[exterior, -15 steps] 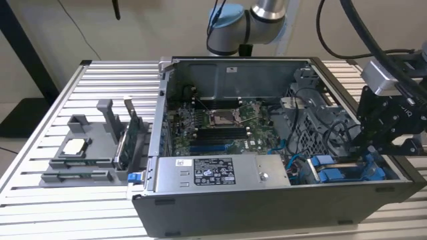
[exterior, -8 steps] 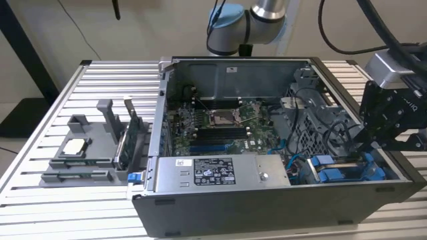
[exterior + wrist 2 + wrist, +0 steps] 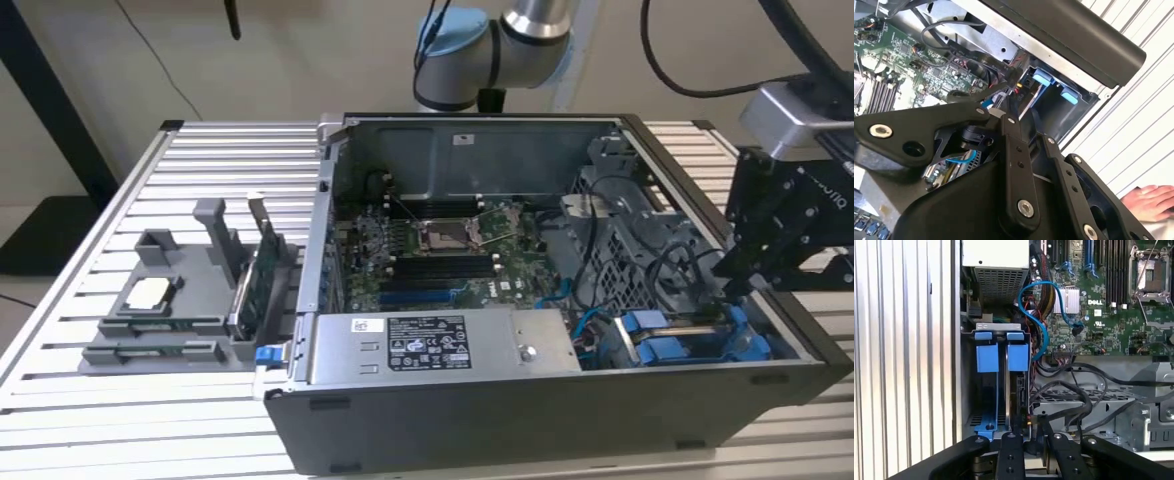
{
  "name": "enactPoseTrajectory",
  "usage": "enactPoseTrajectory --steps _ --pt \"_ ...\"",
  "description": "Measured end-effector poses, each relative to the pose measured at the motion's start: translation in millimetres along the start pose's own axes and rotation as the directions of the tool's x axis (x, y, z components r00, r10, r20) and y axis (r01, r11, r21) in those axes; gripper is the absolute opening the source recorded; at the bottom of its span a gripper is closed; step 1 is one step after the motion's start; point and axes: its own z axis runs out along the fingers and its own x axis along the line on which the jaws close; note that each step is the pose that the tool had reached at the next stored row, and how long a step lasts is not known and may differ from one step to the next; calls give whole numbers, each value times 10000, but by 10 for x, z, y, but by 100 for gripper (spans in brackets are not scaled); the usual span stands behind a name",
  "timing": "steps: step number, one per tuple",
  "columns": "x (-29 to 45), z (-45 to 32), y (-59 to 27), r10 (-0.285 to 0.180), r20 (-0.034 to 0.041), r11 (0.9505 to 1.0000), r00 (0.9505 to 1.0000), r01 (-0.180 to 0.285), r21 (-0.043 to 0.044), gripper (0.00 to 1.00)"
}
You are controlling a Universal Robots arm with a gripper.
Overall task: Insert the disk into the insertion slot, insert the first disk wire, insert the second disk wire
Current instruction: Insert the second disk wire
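1. Claw state: the claw [image 3: 1030,441] has its jaws drawn together. Whether a wire plug is pinched between them cannot be told.
2. Disk location: the disk [image 3: 1018,357] sits edge-on in the insertion slot [image 3: 1000,326] of the grey cage. Its blue tab is at the end far from the claw. A 2nd blue carrier [image 3: 986,355] stands just beside it.
3. Governing relation: in the first wrist view, the disk's long axis runs from the blue tab straight toward the claw. The claw hovers just beside the opposite end, where dark cables [image 3: 1074,395] gather. In the exterior view, the disk lies at 8 o'clock from the claw, near it, with its long axis running roughly 3 to 9 o'clock.
4. Judged progress: disk insertion appears complete, and the work stands at the wire stage.
5. View differences:
   - The first wrist view shows a blue cable [image 3: 1046,315] looping from the motherboard [image 3: 1104,310] toward the cage.
   - The second wrist view shows a person's hand [image 3: 1149,200] resting on the slatted table [image 3: 1144,125] outside the case.
   - The exterior view shows the power-supply box [image 3: 427,345] at 9 o'clock from the disk.
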Motion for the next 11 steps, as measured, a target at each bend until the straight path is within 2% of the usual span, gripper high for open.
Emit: enactPoseTrajectory --steps 6,11 --pt "-19 -62 3 0 -28 10000 10000 0 0 27" --pt "-70 -66 9 1 -30 10000 10000 -1 0 27"
